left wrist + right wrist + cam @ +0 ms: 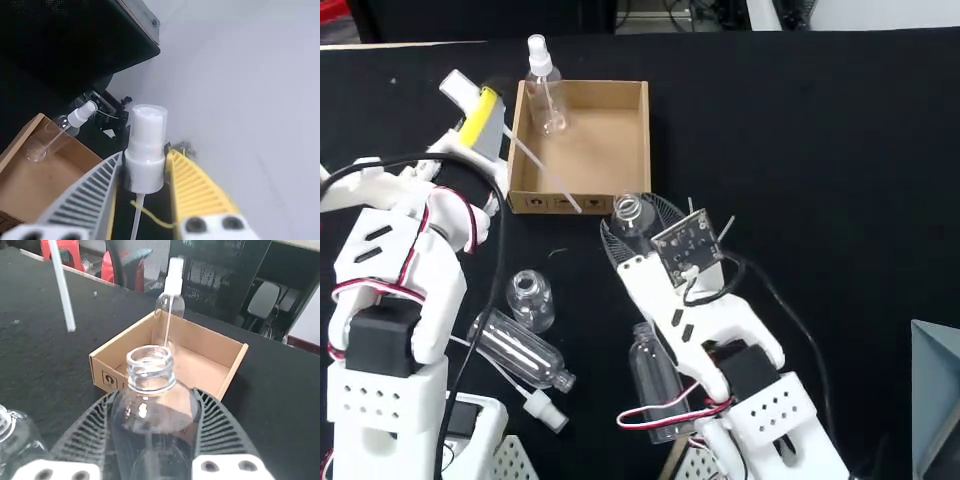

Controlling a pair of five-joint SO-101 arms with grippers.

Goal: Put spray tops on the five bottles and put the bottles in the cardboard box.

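- Between the jaws of the left claw [144,167]: a spray top [145,150], pinched, tube [135,220] hanging below.
- Right claw [154,395] grips an open bottle [150,427], with the box [107,371] just beyond.
- Next, I judge: thread the tube into the neck [149,366], then seat the top.

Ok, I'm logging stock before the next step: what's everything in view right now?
Brown cardboard box: one, far middle of the table.
Black table: one, under everything.
Capped clear bottle: one, white spray top on, standing in the box's far left corner.
Open clear bottles: three on the table, one upright, one lying, one beside the right arm.
Loose white spray top: one, by the lying bottle's neck.
Blue-grey object: one, right edge, unidentifiable.
Left gripper: grey and yellow, shut on a white spray top.
Right gripper: black, shut on an uncapped clear bottle.
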